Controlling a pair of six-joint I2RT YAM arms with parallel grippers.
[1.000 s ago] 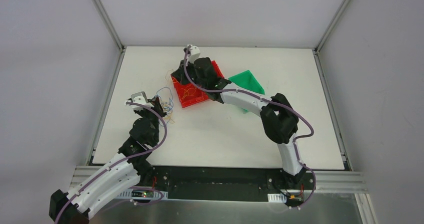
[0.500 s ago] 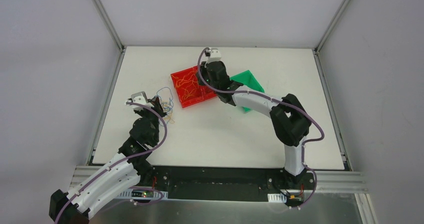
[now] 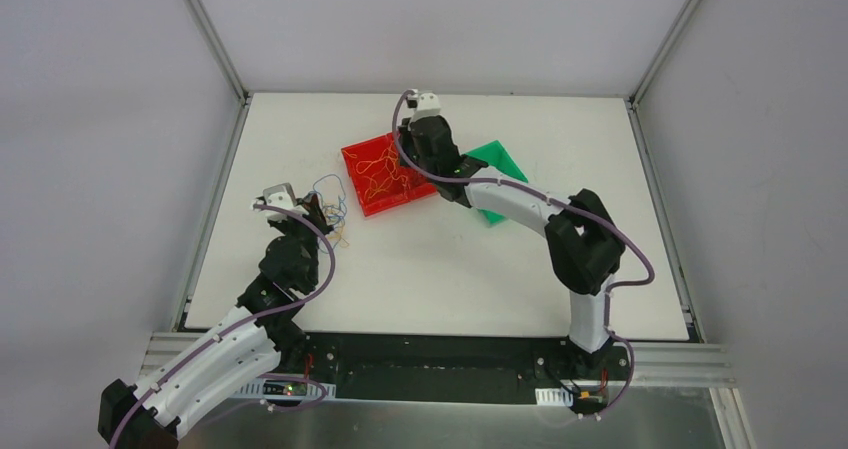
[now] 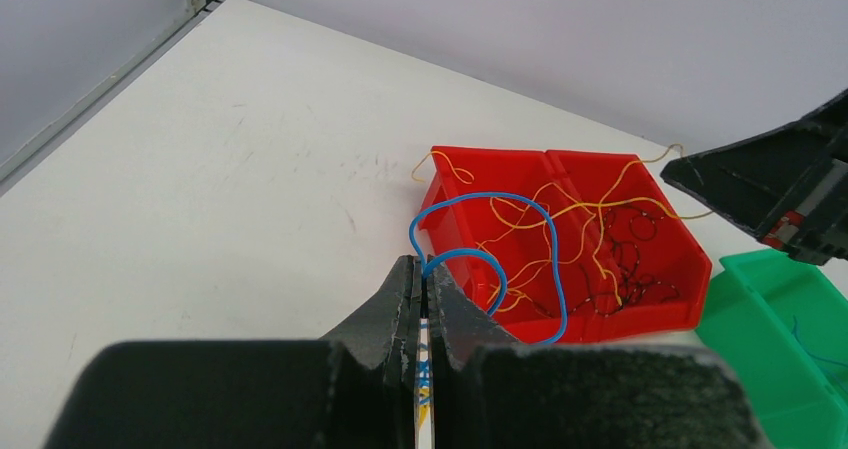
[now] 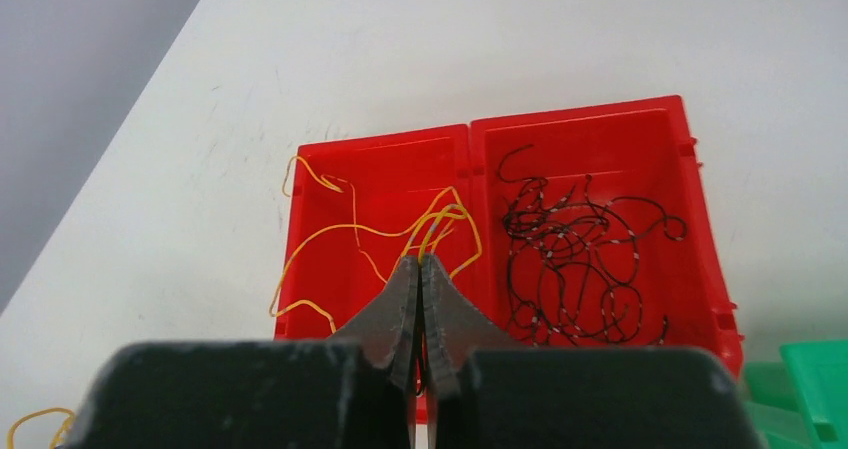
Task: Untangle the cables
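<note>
The cables are thin wires. A blue cable (image 4: 467, 252) loops up from my left gripper (image 4: 424, 267), which is shut on it just left of the red bin (image 4: 660, 314). From above, my left gripper (image 3: 316, 207) sits at the table's left with blue loops (image 3: 330, 191) and a yellow strand (image 3: 341, 237) beside it. My right gripper (image 5: 421, 262) is shut on a yellow cable (image 5: 335, 228) above the bin's left compartment. Dark speckled cables (image 5: 575, 259) lie in the right compartment. In the top view my right gripper (image 3: 402, 165) hovers over the red bin (image 3: 372, 205).
A green bin (image 3: 497, 159) stands just right of the red one, partly under the right arm, and it shows in the left wrist view as a green bin (image 4: 790, 319) with a blue strand inside. A yellow wire (image 5: 35, 424) hangs from my left gripper.
The right arm has swung from the red bin's left side to its back right, uncovering the bin with a yellow cable pinched. The left arm has stayed put.
</note>
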